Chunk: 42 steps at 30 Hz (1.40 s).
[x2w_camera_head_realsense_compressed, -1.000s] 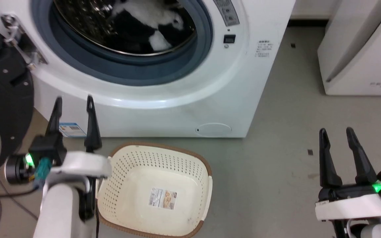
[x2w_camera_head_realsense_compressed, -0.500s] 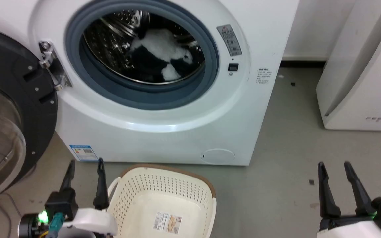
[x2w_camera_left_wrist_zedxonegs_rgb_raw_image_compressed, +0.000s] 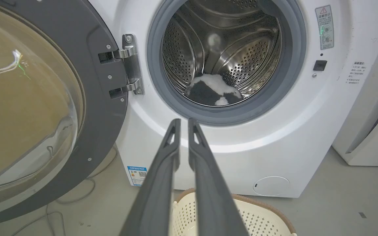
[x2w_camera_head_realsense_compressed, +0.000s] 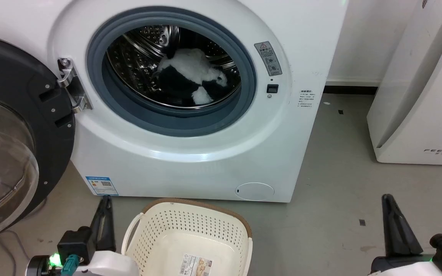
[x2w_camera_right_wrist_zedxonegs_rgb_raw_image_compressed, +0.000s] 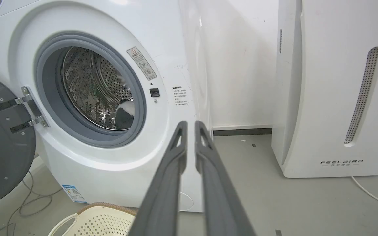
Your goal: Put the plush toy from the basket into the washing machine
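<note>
1. Black-and-white plush toy (x2w_camera_head_realsense_compressed: pixel 190 74) lies in the drum (x2w_camera_head_realsense_compressed: pixel 140 53) of the washing machine (x2w_camera_head_realsense_compressed: pixel 205 168); the basket (x2w_camera_head_realsense_compressed: pixel 190 226) stands empty.
2. Spread a second ago, the left tool (x2w_camera_head_realsense_compressed: pixel 106 199) and right tool (x2w_camera_head_realsense_compressed: pixel 388 197) now pinch closed on nothing: job looks done.

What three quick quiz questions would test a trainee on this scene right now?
1. True or false: the toy lies in the basket.
2. The door of the washer is: A shut; B open, swung to the robot's left; C taken off.
3. Fill in: on the basket's bottom lies a paper ____.
Key: 1 false, the toy lies in the washer's drum; 2 B; 3 label.
</note>
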Available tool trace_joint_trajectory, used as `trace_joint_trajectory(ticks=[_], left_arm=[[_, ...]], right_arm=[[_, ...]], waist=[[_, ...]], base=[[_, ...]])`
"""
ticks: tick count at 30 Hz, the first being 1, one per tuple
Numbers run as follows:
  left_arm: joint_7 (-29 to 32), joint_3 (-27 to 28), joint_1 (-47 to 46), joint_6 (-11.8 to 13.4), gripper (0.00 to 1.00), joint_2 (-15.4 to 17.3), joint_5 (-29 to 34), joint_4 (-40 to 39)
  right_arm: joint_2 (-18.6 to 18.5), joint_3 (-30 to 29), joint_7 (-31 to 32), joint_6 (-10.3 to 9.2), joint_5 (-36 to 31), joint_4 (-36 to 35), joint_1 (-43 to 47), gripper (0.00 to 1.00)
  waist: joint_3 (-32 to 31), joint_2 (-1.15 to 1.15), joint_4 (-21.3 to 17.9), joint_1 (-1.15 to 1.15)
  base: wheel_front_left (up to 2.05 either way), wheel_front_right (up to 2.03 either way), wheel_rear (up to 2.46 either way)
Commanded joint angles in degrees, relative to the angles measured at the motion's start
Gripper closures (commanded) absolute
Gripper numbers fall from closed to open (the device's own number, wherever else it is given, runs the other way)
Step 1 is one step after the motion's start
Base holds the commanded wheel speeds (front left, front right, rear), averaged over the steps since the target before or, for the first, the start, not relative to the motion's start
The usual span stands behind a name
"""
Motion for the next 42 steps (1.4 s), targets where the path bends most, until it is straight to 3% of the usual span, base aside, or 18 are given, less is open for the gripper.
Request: trace_joint_trajectory(ticks=[1, 42], left_arm=[[0.26, 0.02, 0.02, -0.01, 1.00, -0.01, 0.05, -0.21], [5.42, -1.12, 0.47, -0.14, 1.00, -0.25, 0.95, -4.15]], right_arm=[[0.00, 0.05, 0.26, 0.00, -0.23, -0.03, -0.08, 1.00], [-0.01, 1.15, 5.44, -0.02, -4.30, -0.58, -1.65, 1.00]], waist=[[0.01, 0.00, -0.04, 0.01], [0.00, 0.00, -1.16, 0.01]], base=[[0.00, 0.00, 0.00], [0.00, 0.00, 0.00]])
